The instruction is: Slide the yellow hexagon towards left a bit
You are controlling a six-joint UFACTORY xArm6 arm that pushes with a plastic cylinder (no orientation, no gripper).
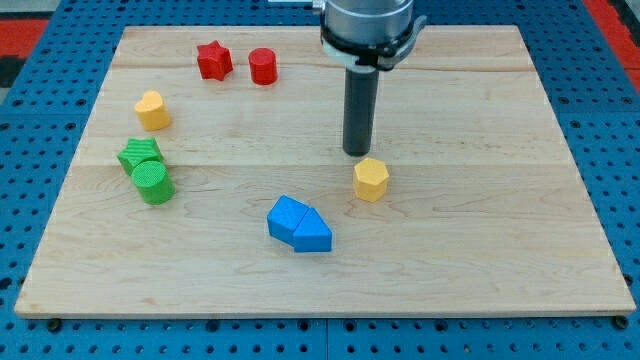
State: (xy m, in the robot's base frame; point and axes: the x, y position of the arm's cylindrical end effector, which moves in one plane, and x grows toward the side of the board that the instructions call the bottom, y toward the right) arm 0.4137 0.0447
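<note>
The yellow hexagon point(370, 179) lies on the wooden board point(480, 250), a little right of the board's middle. My tip point(357, 152) stands just above and slightly left of the hexagon in the view, very close to its upper left edge. They do not touch. The rod rises from the tip to the arm's grey mount at the view's top.
Two blue blocks point(299, 225) lie touching each other below and left of the hexagon. A green star point(139, 155) and green cylinder point(153, 182) sit at the left. Another yellow block point(152, 110) lies above them. A red star point(213, 60) and red cylinder point(262, 66) sit near the top.
</note>
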